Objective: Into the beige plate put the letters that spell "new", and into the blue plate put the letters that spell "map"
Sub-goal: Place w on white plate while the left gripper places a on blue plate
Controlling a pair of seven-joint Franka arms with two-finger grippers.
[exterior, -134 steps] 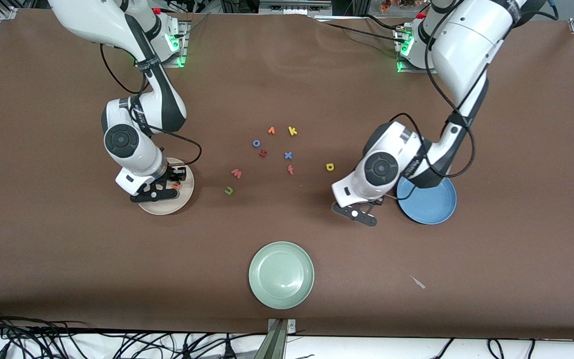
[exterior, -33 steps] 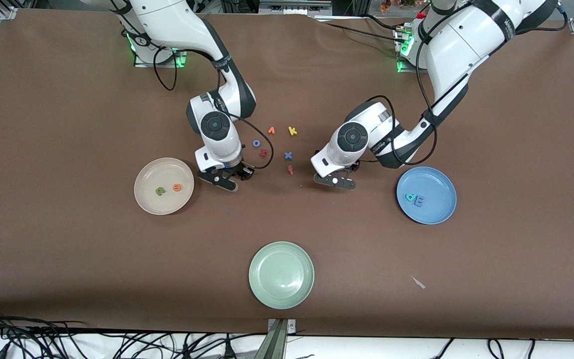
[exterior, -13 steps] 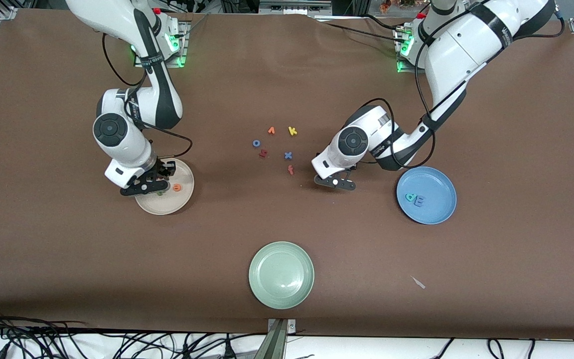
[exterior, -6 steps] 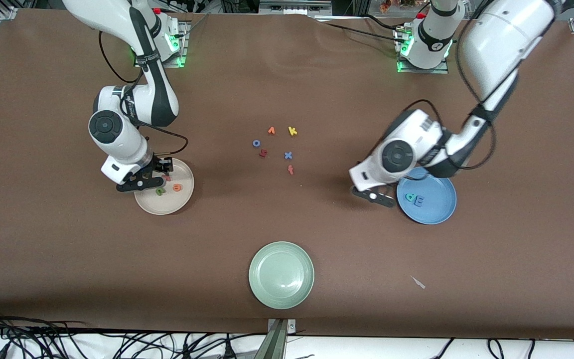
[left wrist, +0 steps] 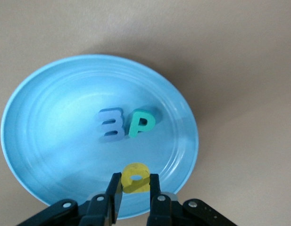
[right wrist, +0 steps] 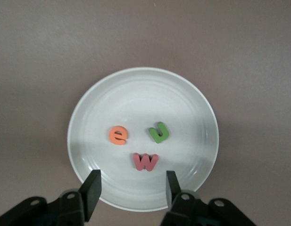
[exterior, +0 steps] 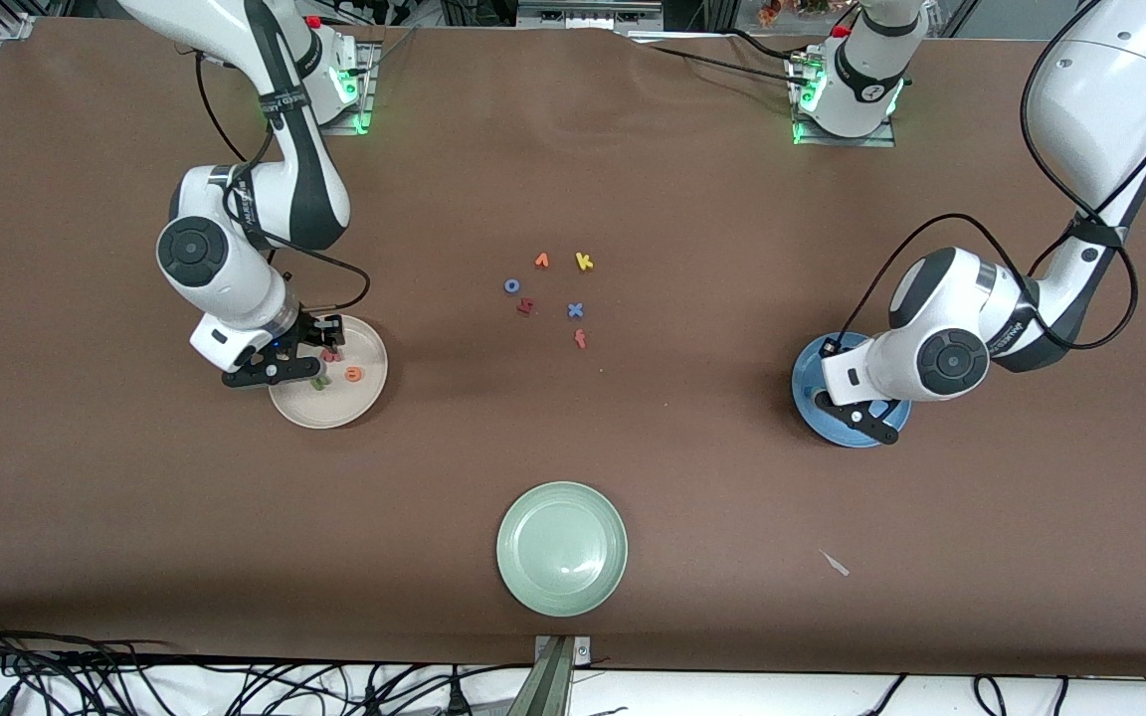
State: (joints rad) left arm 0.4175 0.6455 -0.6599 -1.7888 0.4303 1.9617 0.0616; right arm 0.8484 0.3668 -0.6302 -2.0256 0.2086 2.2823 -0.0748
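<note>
The beige plate (exterior: 359,403) holds the orange e (right wrist: 118,135), the green n (right wrist: 159,132) and the pink-red w (right wrist: 145,161), all lying flat. My right gripper (right wrist: 132,186) hangs open over that plate's rim, holding nothing. In the blue plate (left wrist: 51,103) lie the light-blue m (left wrist: 111,124) and the teal p (left wrist: 142,123), side by side. My left gripper (left wrist: 135,186) hovers over the blue plate (exterior: 810,376), shut on the yellow a (left wrist: 136,177).
Loose letters lie mid-table: yellow k (exterior: 584,262), blue o (exterior: 511,285), dark red h (exterior: 525,306), blue x (exterior: 575,310), orange-red f (exterior: 580,339) and one more orange letter (exterior: 541,261). A pale green plate (exterior: 561,547) sits nearest the front camera.
My left gripper carried the yellow a from mid-table to above the blue plate. My right gripper opened over the beige plate, and the w now lies in it.
</note>
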